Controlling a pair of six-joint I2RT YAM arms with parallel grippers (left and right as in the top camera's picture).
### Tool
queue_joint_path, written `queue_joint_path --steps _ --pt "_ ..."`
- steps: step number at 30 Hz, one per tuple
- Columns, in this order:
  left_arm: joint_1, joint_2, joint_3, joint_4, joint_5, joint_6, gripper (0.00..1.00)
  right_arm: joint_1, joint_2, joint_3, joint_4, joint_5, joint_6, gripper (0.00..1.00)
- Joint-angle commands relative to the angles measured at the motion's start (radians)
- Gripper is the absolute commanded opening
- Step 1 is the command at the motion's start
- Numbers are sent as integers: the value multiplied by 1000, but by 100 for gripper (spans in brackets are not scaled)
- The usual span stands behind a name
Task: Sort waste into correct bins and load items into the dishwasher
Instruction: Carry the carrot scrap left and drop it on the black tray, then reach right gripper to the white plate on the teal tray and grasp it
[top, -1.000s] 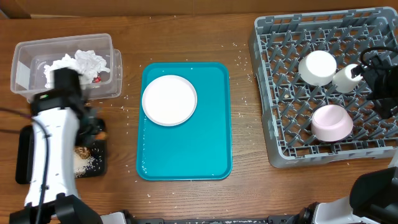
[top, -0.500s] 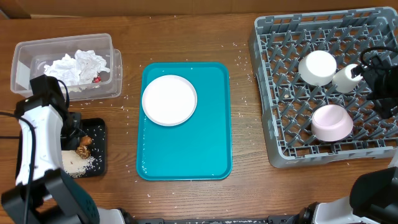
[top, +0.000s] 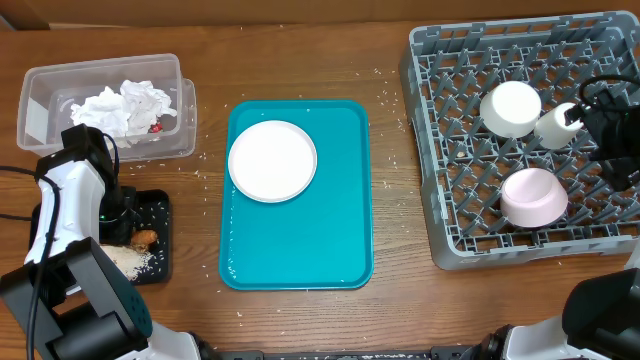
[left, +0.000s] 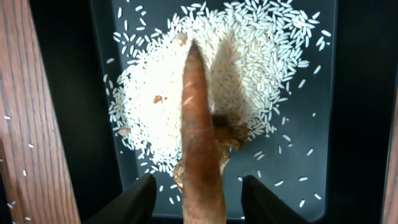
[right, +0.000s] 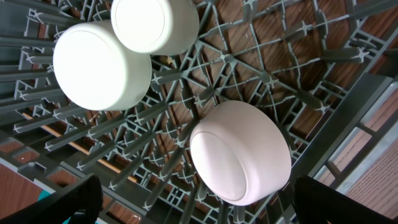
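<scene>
Left wrist view shows the left jaws released either side of the carrot piece (left: 198, 124), which is still above the rice (left: 149, 93) in the black tray (left: 311, 155). A second ago that arm hung over the same tray. Right jaws hang wide open above the dish rack (top: 430, 60).

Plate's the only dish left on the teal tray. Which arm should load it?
Right, probably. The right gripper is open and empty over the rack, where the plate goes. The left gripper hangs over the black tray, carrot piece between its open fingers, though the plate lies nearer it.
</scene>
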Motion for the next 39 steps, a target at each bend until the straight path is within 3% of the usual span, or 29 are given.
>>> queue_joint_path --steps 1,6,14,18,19,20,25,27,29,30,35,36,38,39 --pt "11 3 -2 0 -39 29 48 0 1 24 3 6 5 100" --pt "11 -6 60 -47 -22 104 49 0 1 24 3 6 5 100" --pt "26 -95 356 -226 -16 119 50 0 1 24 3 6 5 100" --pt "37 -169 459 -249 15 256 54 0 1 24 3 6 5 100" --pt "37 -201 475 -256 63 309 85 0 1 24 3 6 5 100" --pt "37 -219 480 -256 92 319 99 0 1 24 3 6 5 100" --pt "76 -312 536 -225 192 377 100 0 1 24 3 6 5 100" --pt "89 -329 553 -193 312 521 100 0 1 24 3 6 5 100" --pt "71 -333 554 -165 562 731 100 0 1 24 3 0 6 100" --pt "60 -330 554 -165 605 757 100 0 1 24 5 -18 6 100" --pt "34 -310 554 -165 460 751 100 0 1 24 -30 -327 4 100" --pt "51 -302 554 -169 405 719 100 3 1 24 -9 -451 -45 98" --pt "82 -286 554 -181 372 664 100 31 1 24 26 -617 -173 71" --pt "102 -274 554 -188 372 635 100 75 1 24 28 -648 -200 65"
